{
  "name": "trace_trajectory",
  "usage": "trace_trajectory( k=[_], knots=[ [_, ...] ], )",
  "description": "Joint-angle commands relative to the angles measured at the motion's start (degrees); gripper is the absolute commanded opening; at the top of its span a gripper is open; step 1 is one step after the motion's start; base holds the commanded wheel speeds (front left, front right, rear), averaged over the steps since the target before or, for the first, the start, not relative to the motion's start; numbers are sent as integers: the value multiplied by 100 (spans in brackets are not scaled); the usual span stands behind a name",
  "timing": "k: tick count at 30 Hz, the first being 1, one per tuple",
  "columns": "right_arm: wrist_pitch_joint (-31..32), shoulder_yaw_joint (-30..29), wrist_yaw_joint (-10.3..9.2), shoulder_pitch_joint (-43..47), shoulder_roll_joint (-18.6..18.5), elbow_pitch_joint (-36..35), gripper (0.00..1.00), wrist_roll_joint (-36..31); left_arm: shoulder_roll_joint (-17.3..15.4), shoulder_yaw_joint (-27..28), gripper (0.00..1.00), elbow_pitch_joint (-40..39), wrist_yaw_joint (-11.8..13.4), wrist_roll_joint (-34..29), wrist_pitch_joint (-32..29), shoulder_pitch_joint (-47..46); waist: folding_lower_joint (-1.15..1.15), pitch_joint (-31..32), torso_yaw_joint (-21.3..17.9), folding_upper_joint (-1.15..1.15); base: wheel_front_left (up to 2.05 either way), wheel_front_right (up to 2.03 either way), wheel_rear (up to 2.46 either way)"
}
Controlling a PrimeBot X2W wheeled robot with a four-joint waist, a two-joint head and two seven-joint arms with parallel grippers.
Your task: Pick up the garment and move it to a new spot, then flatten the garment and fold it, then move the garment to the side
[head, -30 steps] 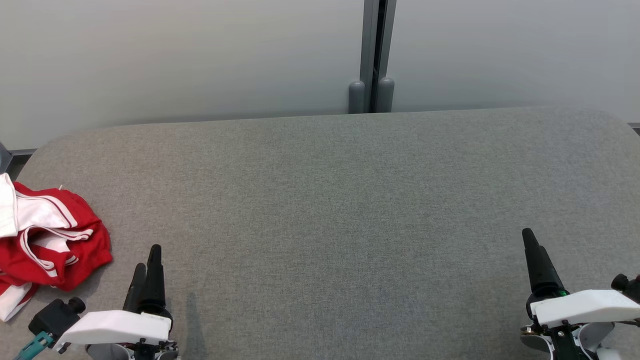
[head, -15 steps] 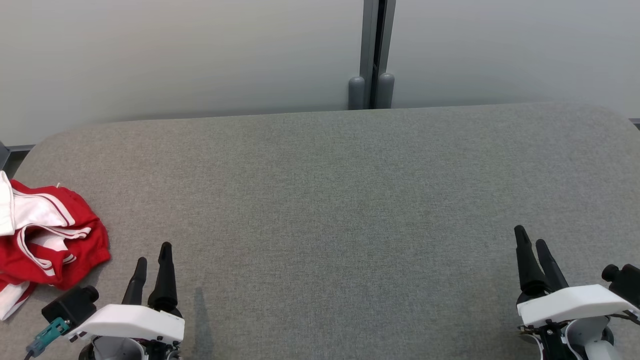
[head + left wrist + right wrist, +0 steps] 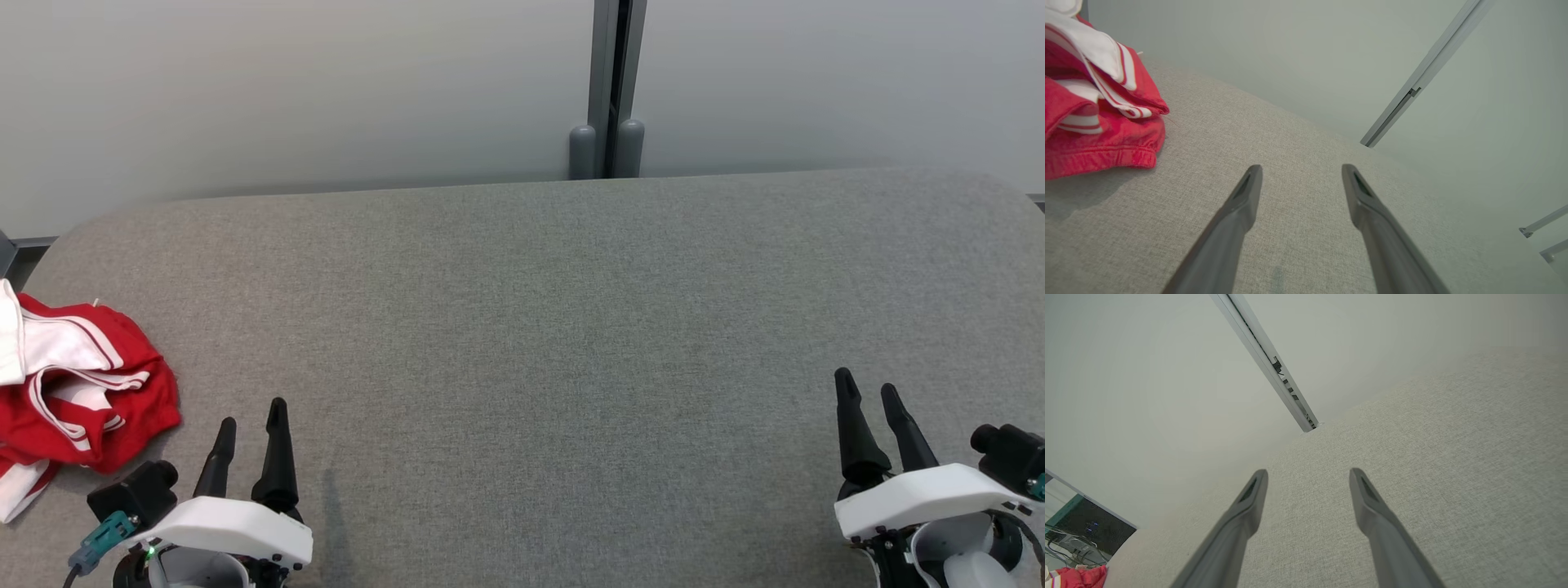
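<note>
A crumpled red garment with white stripes (image 3: 77, 392) lies at the left edge of the grey fabric table (image 3: 539, 327), partly cut off by the head view's border. It also fills the upper left of the left wrist view as the garment (image 3: 1094, 106), and a small bit of the garment (image 3: 1079, 576) shows at the bottom left of the right wrist view. My left gripper (image 3: 251, 415) hovers low at the front left, just right of the garment, open and holding nothing. My right gripper (image 3: 865, 385) is at the front right, open and holding nothing.
A pale wall with a grey vertical post (image 3: 608, 90) runs behind the table's far edge. The table's corners are rounded. A dark gap with cables (image 3: 1073, 535) shows past the table's left end in the right wrist view.
Both grippers have stayed open. Both arms slid slightly inward. The garment has not moved on the table.
</note>
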State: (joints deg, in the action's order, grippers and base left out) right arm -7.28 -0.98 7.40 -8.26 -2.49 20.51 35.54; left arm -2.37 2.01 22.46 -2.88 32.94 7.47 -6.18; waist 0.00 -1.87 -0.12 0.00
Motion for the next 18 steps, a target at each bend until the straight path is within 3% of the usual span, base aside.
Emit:
trace_trajectory(
  k=[1, 18],
  knots=[
    [-81, 3, 8, -92, -41, -30, 100, -181, -42, -11, 100, -31, 44, -196, 55, -96, 0, 8, 3, 0, 0, 0, 0],
    [-338, 26, 10, 2, -37, 147, 100, -1372, -60, -103, 100, 77, 200, -1309, 318, 28, 0, 81, 28, 0, 0, 0, 0]
  ],
)
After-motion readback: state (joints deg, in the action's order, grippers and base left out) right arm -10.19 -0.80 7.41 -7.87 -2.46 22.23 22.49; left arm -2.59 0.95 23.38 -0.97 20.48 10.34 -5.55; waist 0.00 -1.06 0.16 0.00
